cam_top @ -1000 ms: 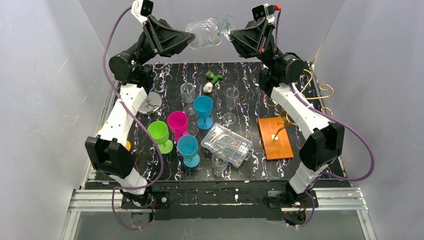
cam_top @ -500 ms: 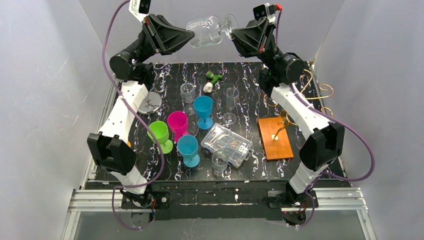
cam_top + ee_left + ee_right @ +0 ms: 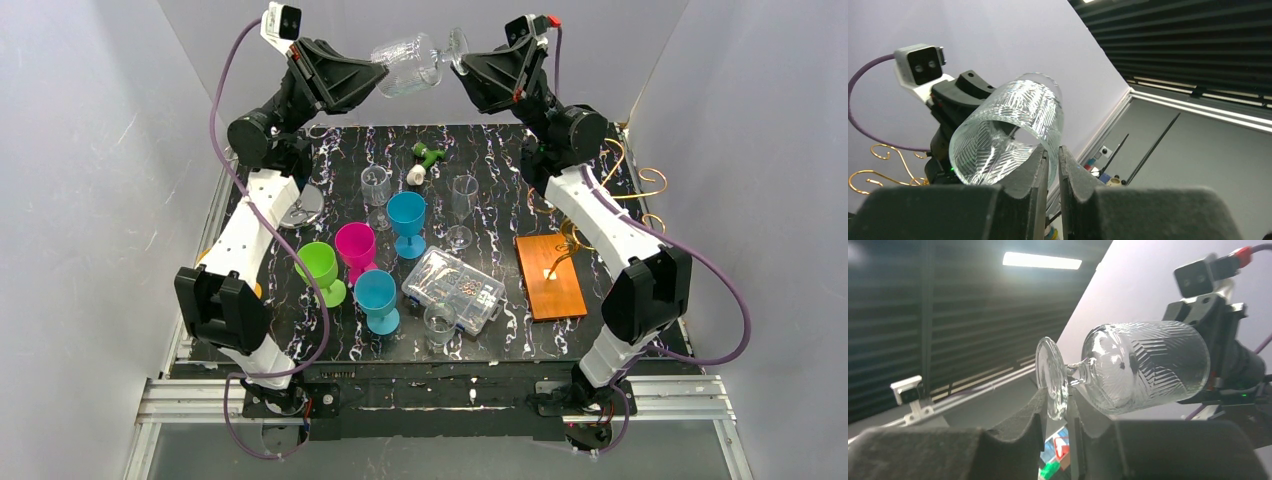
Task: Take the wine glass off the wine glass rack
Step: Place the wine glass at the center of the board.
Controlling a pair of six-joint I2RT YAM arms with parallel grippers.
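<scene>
The clear patterned wine glass (image 3: 408,62) (image 3: 1008,130) (image 3: 1143,365) lies on its side high above the far end of the table, between both grippers. My left gripper (image 3: 382,70) (image 3: 1053,150) is shut on the bowl's rim, one finger inside and one outside. My right gripper (image 3: 462,62) (image 3: 1055,397) stands narrowly open around the glass's round foot, which still sits between its fingers with a slight gap. The wine glass rack (image 3: 640,185), golden curled wire on a wooden base (image 3: 549,276), stands at the right of the table; its curls also show in the left wrist view (image 3: 878,170).
On the table below stand a cyan cup (image 3: 407,215), a pink cup (image 3: 356,243), a green cup (image 3: 318,265), another cyan cup (image 3: 376,293), clear glasses (image 3: 462,200) (image 3: 376,185) (image 3: 439,320), a clear plastic box (image 3: 455,288), a green-and-white piece (image 3: 428,157) and a metal disc (image 3: 300,205).
The left gripper has closed on the bowl's rim. The right gripper's jaws have loosened around the foot.
</scene>
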